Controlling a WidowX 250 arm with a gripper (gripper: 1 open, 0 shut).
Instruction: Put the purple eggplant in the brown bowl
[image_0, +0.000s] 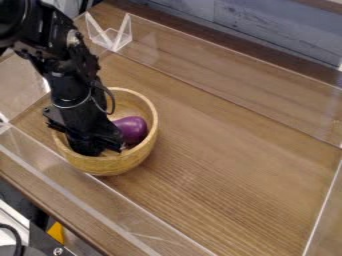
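The brown bowl sits at the left of the wooden table. Inside it, against the right wall, lies the purple eggplant, with only its glossy rounded end showing. My gripper reaches down into the bowl's left half on the black arm, fingertips low near the bowl's floor. It is open, just left of the eggplant. Whether the fingers touch the eggplant is hidden by the arm.
Clear acrylic walls ring the wooden tabletop. A clear folded plastic piece stands at the back left. The table's front edge runs close below the bowl.
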